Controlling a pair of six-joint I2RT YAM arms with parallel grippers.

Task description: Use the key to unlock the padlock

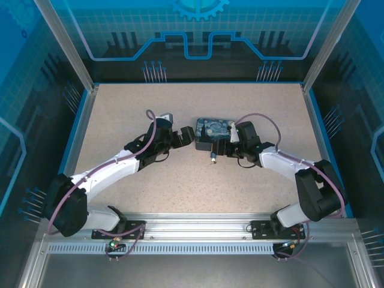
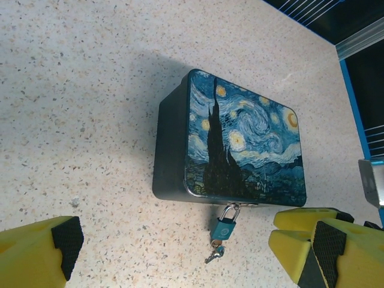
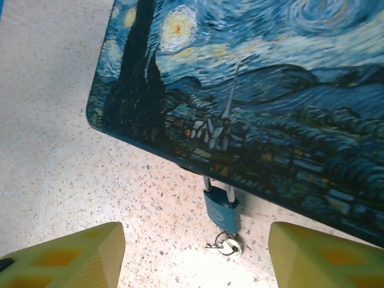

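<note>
Teal padlock (image 3: 221,210) hangs at the near side of the painted box (image 2: 252,144) on the speckled counter (image 2: 90,90), key (image 3: 227,245) at its underside — the top view blurs both. Its round emblem (image 2: 224,228) is unreadable. The left tool (image 2: 180,258) and right tool (image 3: 195,258) gape, empty.

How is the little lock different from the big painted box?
The padlock is tiny; the box is far bigger. The padlock is plain teal; the box lid shows a swirly painting. The padlock is hooked to the box's front edge; the box lies flat. Both are bluish.
</note>
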